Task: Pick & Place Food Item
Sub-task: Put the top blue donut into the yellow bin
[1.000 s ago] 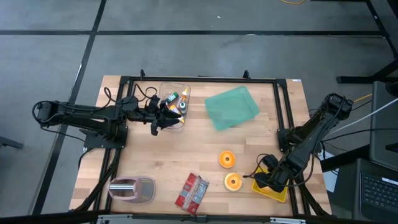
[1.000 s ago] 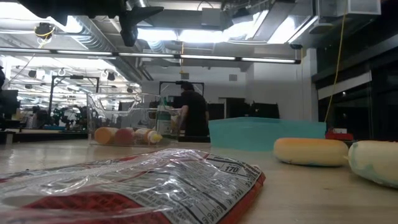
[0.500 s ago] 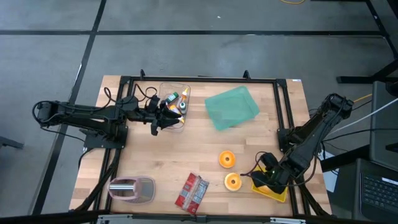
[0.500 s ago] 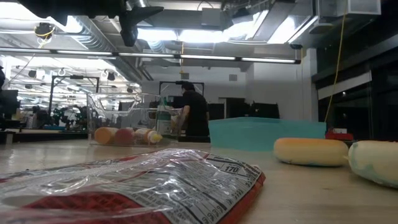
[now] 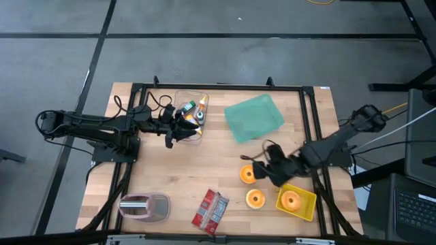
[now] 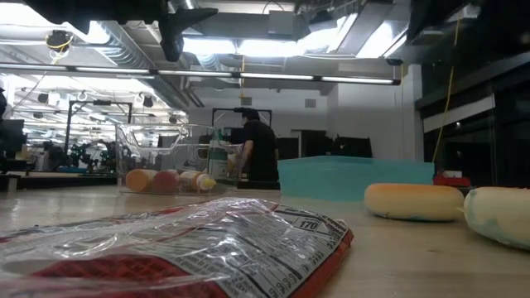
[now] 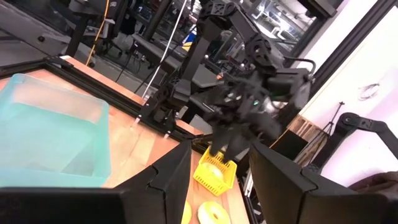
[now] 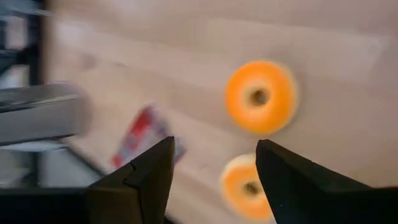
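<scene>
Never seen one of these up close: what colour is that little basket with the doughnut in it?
Bright yellow. The basket shows best in the high view, near the right gripper.

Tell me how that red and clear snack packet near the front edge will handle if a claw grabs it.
The snack packet is crinkled film lying flat, so it would probably flop and sag from a pinched edge. Its glossy surface may slip between fingers. It looks thin, likely light, and would slide rather than roll if pushed.
</scene>
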`<move>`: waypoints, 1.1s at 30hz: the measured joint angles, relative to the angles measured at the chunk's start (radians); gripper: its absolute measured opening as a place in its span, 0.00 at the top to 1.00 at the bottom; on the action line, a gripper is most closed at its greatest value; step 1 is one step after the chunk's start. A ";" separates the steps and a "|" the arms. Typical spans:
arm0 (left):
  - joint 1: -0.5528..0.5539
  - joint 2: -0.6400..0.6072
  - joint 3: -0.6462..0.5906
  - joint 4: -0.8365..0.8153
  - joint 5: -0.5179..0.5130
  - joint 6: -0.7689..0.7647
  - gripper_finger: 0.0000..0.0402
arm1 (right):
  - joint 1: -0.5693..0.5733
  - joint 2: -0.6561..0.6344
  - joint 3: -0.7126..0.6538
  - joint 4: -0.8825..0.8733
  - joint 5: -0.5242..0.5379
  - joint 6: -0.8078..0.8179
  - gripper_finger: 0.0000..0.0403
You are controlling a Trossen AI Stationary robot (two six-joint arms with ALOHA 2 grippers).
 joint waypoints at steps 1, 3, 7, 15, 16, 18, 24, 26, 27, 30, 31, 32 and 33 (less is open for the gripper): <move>0.000 0.000 0.000 0.000 0.000 0.000 0.61 | -0.031 0.013 0.000 -0.015 -0.028 -0.029 0.45; 0.000 0.000 0.000 0.000 0.001 0.000 0.61 | -0.084 0.042 0.000 -0.029 -0.084 -0.080 0.45; 0.000 0.000 0.000 -0.001 0.001 0.000 0.61 | -0.170 0.111 0.000 -0.046 -0.187 -0.173 0.45; 0.000 0.000 0.000 0.000 0.002 0.009 0.61 | -0.242 0.250 0.000 0.005 -0.336 -0.293 0.45; 0.000 0.000 0.000 0.000 0.002 0.009 0.61 | -0.244 0.264 0.000 0.007 -0.342 -0.294 0.45; 0.000 0.000 0.000 -0.001 0.003 0.009 0.61 | -0.245 0.288 0.000 0.013 -0.356 -0.294 0.45; 0.000 0.000 0.000 -0.001 0.004 0.019 0.61 | -0.245 0.343 -0.001 0.045 -0.387 -0.294 0.45; 0.000 0.000 0.000 -0.001 0.004 0.019 0.61 | -0.245 0.354 -0.001 0.053 -0.387 -0.293 0.45; 0.000 0.000 0.000 -0.001 0.004 0.019 0.61 | -0.245 0.360 -0.001 0.053 -0.387 -0.291 0.45; 0.000 0.000 0.000 -0.001 0.004 0.019 0.61 | -0.245 0.381 -0.001 0.050 -0.387 -0.274 0.46; 0.000 0.000 0.000 -0.001 0.004 0.019 0.61 | -0.245 0.389 -0.001 0.052 -0.387 -0.271 0.47; 0.000 0.000 0.000 -0.001 0.004 0.019 0.61 | -0.245 0.398 -0.001 0.051 -0.389 -0.270 0.48; 0.000 0.000 0.000 -0.001 0.004 0.019 0.61 | -0.245 0.406 -0.001 0.050 -0.393 -0.270 0.49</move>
